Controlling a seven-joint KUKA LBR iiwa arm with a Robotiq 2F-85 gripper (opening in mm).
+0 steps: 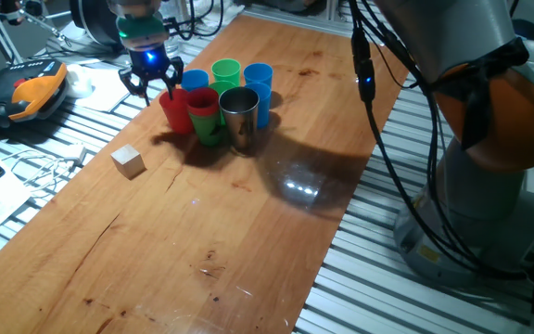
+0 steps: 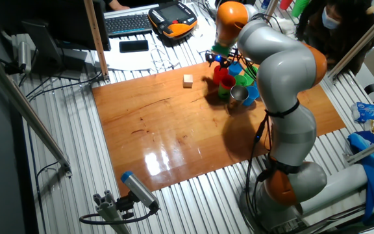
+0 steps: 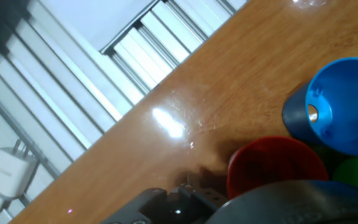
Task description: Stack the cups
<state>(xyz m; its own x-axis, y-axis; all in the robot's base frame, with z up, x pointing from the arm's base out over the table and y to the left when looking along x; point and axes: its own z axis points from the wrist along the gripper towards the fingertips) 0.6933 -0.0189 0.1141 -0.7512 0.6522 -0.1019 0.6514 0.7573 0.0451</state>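
Hovering at the far edge of the cup cluster, the gripper [image 1: 152, 82] hangs just above and beside a red cup [image 1: 175, 109], its dark fingers spread and holding nothing (a blue light glows on the hand above them). The cups stand bunched together on the wooden worktop [image 1: 202, 232]: a steel cup [image 1: 239, 117] at the front, a red cup nested in a green one [image 1: 204, 115] next to it, and behind these a blue cup [image 1: 196, 81], a green cup [image 1: 226, 72] and another blue cup [image 1: 259, 91]. A small wooden cube [image 1: 129, 160] lies apart from the group, nearer the worktop's left edge. In the hand view, the open red cup [image 3: 275, 169] sits close below the camera, with a blue cup [image 3: 337, 106] tilted in frame beyond it and a strip of green at the lower right. From the other fixed view the arm [image 2: 274, 71] arches over the cluster, hiding part of it.
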